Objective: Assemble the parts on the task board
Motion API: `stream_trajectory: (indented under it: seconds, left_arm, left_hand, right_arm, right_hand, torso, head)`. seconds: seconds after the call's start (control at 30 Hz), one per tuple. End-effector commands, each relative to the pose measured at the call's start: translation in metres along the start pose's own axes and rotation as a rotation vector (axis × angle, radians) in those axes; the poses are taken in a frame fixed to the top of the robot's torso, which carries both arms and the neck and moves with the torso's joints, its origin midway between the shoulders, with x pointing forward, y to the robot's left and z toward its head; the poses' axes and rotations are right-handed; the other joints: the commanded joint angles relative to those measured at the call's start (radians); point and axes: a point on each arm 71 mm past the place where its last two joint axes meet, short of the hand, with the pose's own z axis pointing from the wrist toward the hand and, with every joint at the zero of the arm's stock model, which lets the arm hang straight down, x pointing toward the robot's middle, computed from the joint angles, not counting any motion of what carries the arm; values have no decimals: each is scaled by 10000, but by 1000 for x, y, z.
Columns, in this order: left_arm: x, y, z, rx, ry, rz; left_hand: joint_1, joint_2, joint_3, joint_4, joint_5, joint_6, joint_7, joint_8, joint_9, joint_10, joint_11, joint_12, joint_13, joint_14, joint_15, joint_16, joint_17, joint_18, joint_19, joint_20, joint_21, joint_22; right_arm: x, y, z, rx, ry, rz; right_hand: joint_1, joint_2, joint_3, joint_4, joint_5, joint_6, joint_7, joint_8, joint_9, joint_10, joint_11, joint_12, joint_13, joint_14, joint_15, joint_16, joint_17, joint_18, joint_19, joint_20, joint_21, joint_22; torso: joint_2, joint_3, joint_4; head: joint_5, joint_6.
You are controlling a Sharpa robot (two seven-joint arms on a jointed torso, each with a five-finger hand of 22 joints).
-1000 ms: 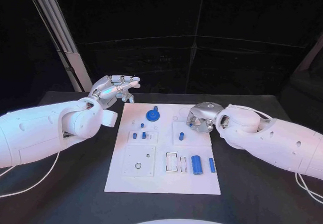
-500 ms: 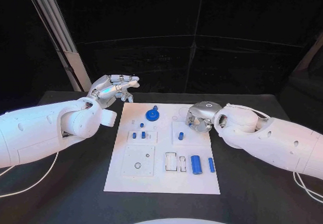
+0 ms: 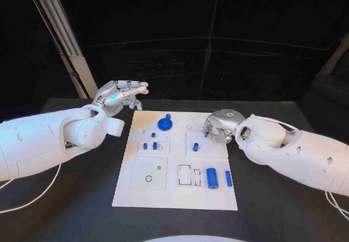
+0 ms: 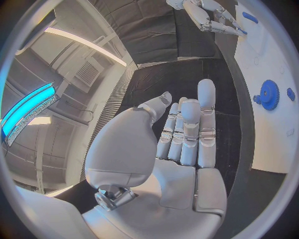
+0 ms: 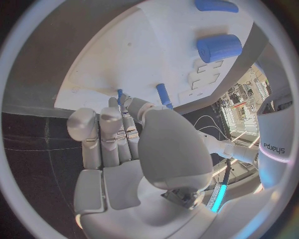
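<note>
The white task board (image 3: 160,193) lies mid-table. On it are a blue gear (image 3: 165,124), short blue pegs (image 3: 145,146) standing in the left block, another blue peg (image 3: 195,147), a thick blue cylinder (image 3: 212,177) and a thin blue bar (image 3: 228,178). My right hand (image 3: 219,125) hovers over the board's back right part, fingers pointing down near that peg (image 5: 164,95), with a small blue peg held in them. My left hand (image 3: 121,94) is raised off the board's back left corner, fingers straight and together, holding nothing. In the left wrist view the gear (image 4: 269,94) lies beyond the hand (image 4: 181,149).
A pale slanted post (image 3: 65,41) stands behind the left arm. Bare black table (image 3: 279,222) surrounds the board. The board's front left block has a small ring-shaped hole (image 3: 149,178), and two rectangular slots (image 3: 185,174) sit beside the cylinder.
My right hand has shifted slightly over the board's back right part. The left hand and the parts stay where they were.
</note>
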Motion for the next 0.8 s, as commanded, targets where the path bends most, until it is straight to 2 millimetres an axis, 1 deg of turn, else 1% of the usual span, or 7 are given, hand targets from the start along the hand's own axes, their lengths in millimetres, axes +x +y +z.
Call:
stream_trajectory:
  seconds: [0.03,0.27,0.4,0.5,0.63,0.73,0.8]
  left_arm:
    - [-1,-1,0,13,-81,-4]
    - [-2,-1,1,-18,-114,16]
    - [-3,-1,1,-36,-138,29]
    - [-3,-1,1,-42,-144,33]
    - [-2,0,2,-49,-116,24]
    - [0,0,2,-57,-77,9]
    - [1,0,3,-66,-46,-5]
  left_hand:
    - [-4,107,-55,17,58,26,29,52,4,-63,-5,42,12,-51,8,-62,-16,137,-85,-13,-57,-14]
    - [-17,112,-73,26,58,-3,38,52,-1,-98,4,55,10,-66,14,-77,-59,135,-82,-11,-75,-28]
    - [-17,112,-73,26,58,-3,38,52,-1,-98,4,55,10,-66,14,-77,-59,135,-82,-11,-75,-28]
    - [-18,115,-79,27,59,-12,41,54,-2,-109,7,62,9,-82,16,-97,-103,134,-82,-10,-83,-34]
    - [-18,115,-79,27,59,-12,41,54,-2,-109,7,62,9,-82,16,-97,-103,134,-82,-10,-83,-34]
    - [-18,115,-79,27,59,-12,41,54,-2,-109,7,62,9,-82,16,-97,-103,134,-82,-10,-83,-34]
    - [-18,115,-79,27,59,-12,41,54,-2,-109,7,62,9,-82,16,-97,-103,134,-82,-10,-83,-34]
  right_arm:
    - [-11,4,-4,-236,-1142,270]
    - [-19,9,-12,-484,-1860,592]
    - [-23,17,-15,-712,-2105,888]
    - [-26,26,-16,-989,-2254,1149]
    - [-29,47,-15,-1535,-2341,1511]
    - [-27,64,-12,-1967,-2121,1776]
    - [-24,76,-9,-2385,-1838,1875]
  right_hand:
    - [48,-20,113,-73,5,18,29,-79,-21,34,30,-64,-15,383,-42,95,14,-181,68,13,74,33]
    - [35,-58,176,-123,9,21,39,-97,-28,38,37,-82,-13,369,-35,149,25,-186,66,20,117,83]
    - [26,-66,192,-131,9,25,42,-100,-29,41,40,-86,-12,367,-32,179,41,-189,68,23,133,104]
    - [19,-69,209,-138,12,30,46,-103,-30,44,43,-89,-11,368,-30,216,66,-194,76,25,155,135]
    - [5,-74,234,-147,16,32,53,-110,-32,44,49,-98,-11,364,-25,244,72,-196,76,29,174,156]
    - [-1,-73,244,-149,18,31,56,-113,-33,44,51,-101,-11,363,-23,254,74,-195,72,31,177,156]
    - [-3,-72,263,-160,21,23,61,-122,-37,35,57,-111,-12,358,-19,256,61,-193,61,35,177,149]
  torso:
    - [2,-1,10]
    - [-6,-7,13]
    - [-1,-3,14]
    - [-1,-1,15]
    - [-2,-6,30]
    - [0,-20,35]
    - [-1,-25,37]
  head:
    - [-39,1]
    - [-42,14]
    - [6,21]
    - [47,23]
    - [117,21]
    - [222,-11]
    - [255,-38]
